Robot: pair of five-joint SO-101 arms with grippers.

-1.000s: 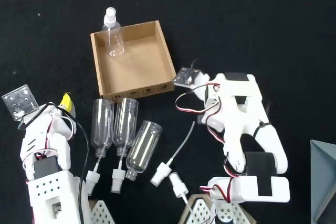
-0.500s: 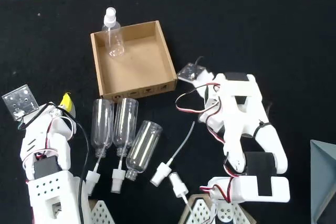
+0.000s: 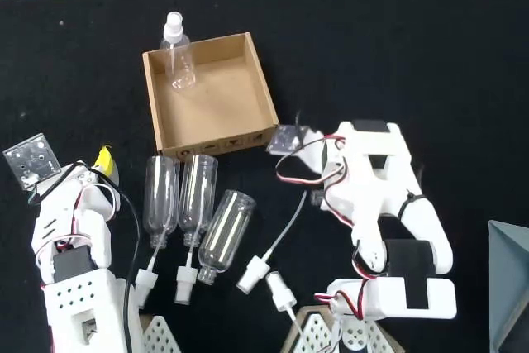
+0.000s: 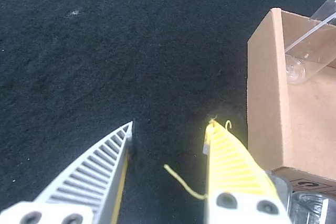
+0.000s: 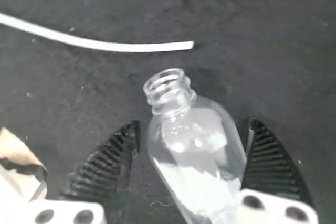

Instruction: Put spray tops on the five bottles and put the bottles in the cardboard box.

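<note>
Here we see the right gripper [image 5: 194,123] spread open astride a capless bottle [image 5: 195,153] lying on the table [image 5: 262,24], with a gap only on the left side. The left gripper [image 4: 171,124] hangs open just left of the cardboard box [image 4: 265,87], which holds one topped bottle [image 3: 178,59].

Black cloth surface [image 3: 430,47], shallow cardboard box [image 3: 152,101] left of middle, three clear bottles [image 3: 198,190] lying side by side near it, spray tops [image 3: 183,280] at two necks, third neck bare, two more tops [image 3: 254,274] with long tubes just beside, grey thing [image 3: 508,283] at the right edge.
</note>
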